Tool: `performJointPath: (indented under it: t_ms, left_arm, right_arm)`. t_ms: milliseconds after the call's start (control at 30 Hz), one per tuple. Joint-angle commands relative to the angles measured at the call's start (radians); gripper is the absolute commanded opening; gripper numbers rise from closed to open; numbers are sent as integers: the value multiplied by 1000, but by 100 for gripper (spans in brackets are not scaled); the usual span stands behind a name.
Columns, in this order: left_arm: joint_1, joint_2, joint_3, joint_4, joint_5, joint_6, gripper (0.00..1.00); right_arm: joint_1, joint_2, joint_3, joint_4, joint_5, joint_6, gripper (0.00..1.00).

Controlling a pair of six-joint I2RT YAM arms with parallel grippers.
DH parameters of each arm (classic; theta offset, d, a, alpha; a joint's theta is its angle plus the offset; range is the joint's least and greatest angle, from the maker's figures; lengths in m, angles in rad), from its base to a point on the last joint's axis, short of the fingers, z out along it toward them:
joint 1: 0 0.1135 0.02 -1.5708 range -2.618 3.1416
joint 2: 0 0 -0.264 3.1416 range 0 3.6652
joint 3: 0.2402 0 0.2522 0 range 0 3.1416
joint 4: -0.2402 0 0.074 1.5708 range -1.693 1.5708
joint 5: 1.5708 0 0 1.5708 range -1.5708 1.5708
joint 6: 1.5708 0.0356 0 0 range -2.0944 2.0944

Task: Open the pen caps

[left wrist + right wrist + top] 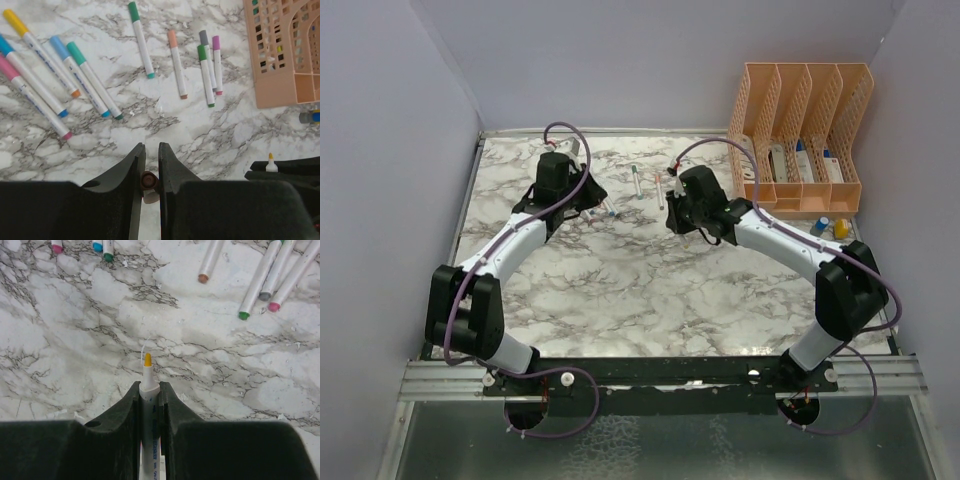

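My left gripper (152, 146) is shut on a small orange-brown pen cap (148, 181), seen end-on between the fingers above the marble table. My right gripper (149, 385) is shut on an uncapped white pen (149, 395) whose yellow tip (148, 360) sticks out past the fingertips. In the top view the left gripper (592, 205) and the right gripper (674, 218) face each other, a little apart. Several capped pens lie on the table: a group at the left (75, 75) and a group in the middle (177, 62).
A peach lattice file organiser (800, 140) stands at the back right, with its corner also in the left wrist view (280, 60). Small blue and yellow items (830, 227) lie in front of it. Grey walls enclose the table (620, 290) on three sides.
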Motion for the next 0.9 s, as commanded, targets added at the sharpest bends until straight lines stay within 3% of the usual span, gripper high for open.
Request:
performJointPath:
  t_ms: [0,433,867]
  left_arm:
    - [-1,-51,-34,-169,-76,99,0]
    - [1,-5,-92,-345,-170,200,0]
    - [63,84,-105,-383,-162,268,0]
  right_arm:
    - [6,12,32,-27,36,27,1]
    - [7,57,52,-56,47,34,1]
    - [7,156,87,-40,2,41,1]
